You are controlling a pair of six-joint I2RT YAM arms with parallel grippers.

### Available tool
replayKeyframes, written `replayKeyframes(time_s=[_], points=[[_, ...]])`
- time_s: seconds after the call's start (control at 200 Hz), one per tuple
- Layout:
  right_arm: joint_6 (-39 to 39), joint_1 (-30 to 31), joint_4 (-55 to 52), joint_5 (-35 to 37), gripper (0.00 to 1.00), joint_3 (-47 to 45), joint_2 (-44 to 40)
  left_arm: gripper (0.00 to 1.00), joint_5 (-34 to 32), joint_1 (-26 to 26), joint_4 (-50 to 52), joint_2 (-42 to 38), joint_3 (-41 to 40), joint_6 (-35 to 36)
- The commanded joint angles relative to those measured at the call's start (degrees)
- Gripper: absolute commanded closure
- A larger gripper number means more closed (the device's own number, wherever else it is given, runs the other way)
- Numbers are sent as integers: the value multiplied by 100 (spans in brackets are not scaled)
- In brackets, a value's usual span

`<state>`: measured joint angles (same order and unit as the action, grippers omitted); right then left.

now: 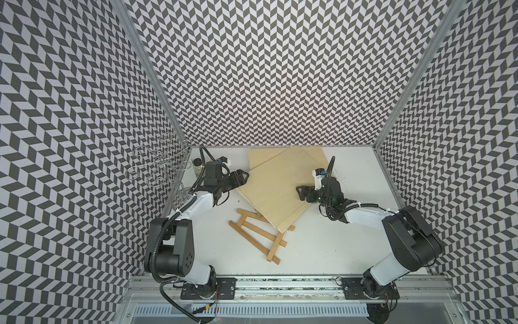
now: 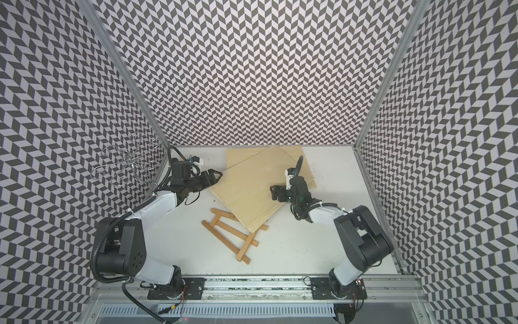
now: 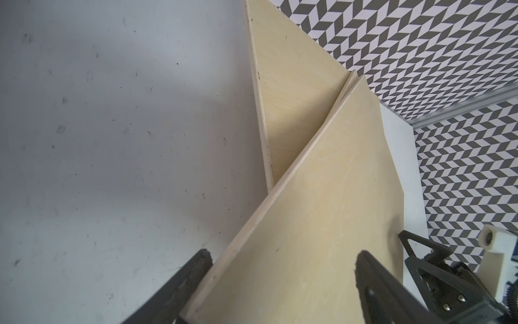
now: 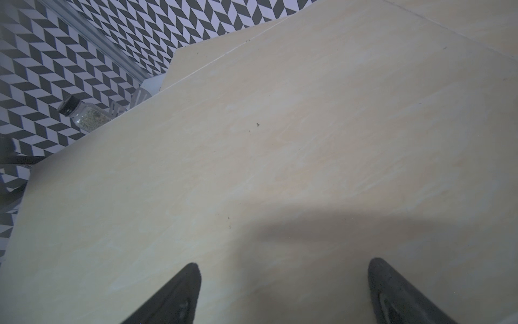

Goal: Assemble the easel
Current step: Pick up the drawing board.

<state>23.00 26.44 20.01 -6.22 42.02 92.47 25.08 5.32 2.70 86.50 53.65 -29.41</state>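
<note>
Between the spread left gripper (image 1: 244,177) and the spread right gripper (image 1: 299,193) lies a smooth pale plywood board (image 1: 276,185) (square, stacked on another) over the scuffed white counter (image 1: 336,238), chevron walls (image 1: 280,70) around.

Words: none are showing clearly enough to read.
Numbers: none are showing clearly enough to read.
Easel (image 1: 253,241): its wood sticks are showing no writing.
Jar (image 4: 87,117): it is showing a black cap and specks inside, with no label that can be read.
Walls (image 1: 280,70): they are showing only a black and white zigzag pattern.
</note>
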Motion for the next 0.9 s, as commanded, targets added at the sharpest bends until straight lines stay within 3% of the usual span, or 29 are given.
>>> replayKeyframes(time_s=[0.0,0.2,0.436,0.896], points=[[248,34,-423,-357,7,-234,314,21,480,153,-250,-345,424,209],[240,33,-377,-401,7,-251,393,25,585,230,-61,-493,647,386],[305,42,-170,-560,8,-358,496,34,1439,371,-424,-724,499,353],[563,138,358,-769,9,-520,743,56,1408,1121,-1117,-715,278,-85]])
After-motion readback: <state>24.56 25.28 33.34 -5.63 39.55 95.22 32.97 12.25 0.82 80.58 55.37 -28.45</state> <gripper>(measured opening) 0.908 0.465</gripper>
